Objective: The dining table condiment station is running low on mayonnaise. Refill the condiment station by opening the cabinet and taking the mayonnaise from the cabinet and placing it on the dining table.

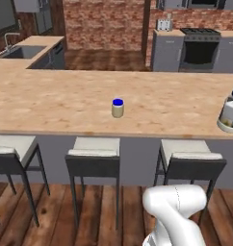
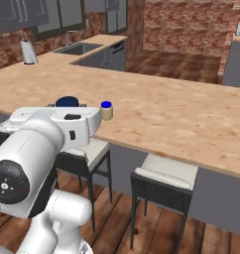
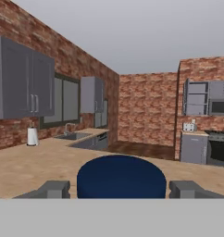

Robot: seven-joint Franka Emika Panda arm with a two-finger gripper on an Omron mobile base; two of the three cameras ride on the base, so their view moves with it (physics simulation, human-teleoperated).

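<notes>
Mayonnaise (image 3: 121, 176) sits between the two dark fingertips in the hand view, its navy lid rising in the gap, with one fingertip (image 3: 53, 189) on each side of it. The gripper (image 3: 121, 190) has its jaws spread around the jar; whether the pads press on it or stand just off it cannot be told. In the left base view the jar is upright at the dining table (image 1: 65, 103), at the far right, and its pale label carries no writing that can be read. In the right base view its navy lid shows just behind the white arm. A beige jar with a bright blue lid (image 1: 118, 108) stands apart, mid-table, with bare wood all round. Stools (image 1: 94, 156) line the near side below the edge.
</notes>
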